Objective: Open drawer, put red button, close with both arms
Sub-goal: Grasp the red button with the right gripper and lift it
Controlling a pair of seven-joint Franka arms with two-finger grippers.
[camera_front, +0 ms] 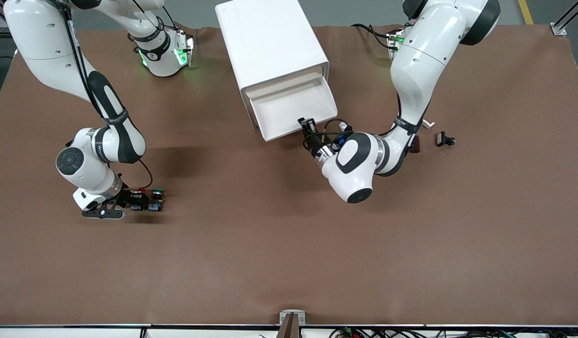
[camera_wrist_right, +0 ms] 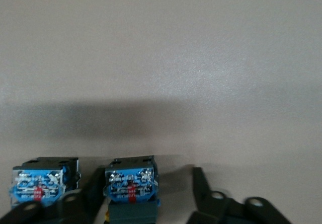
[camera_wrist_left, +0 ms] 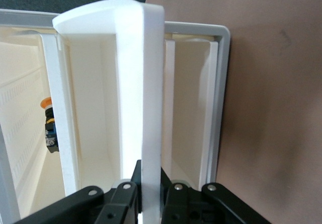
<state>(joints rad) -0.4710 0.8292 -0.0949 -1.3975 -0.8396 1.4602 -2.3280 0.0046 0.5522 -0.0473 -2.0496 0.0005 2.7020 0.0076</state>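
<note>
Fingers (camera_wrist_right: 200, 181) of the right gripper (camera_front: 122, 205) stand apart around one of two switch bodies, apparently poised to grasp the red button (camera_front: 138, 193), which sits beside its green-capped twin (camera_front: 157, 193) toward the worktop edge at the right arm's end. The left gripper (camera_front: 306, 126) is clamped on the front wall of the drawer (camera_front: 293, 105), pulled out of the cabinet (camera_front: 270, 42) near the base-side edge, pulling it further open. Print on the switches' blue labels cannot be read.
</note>
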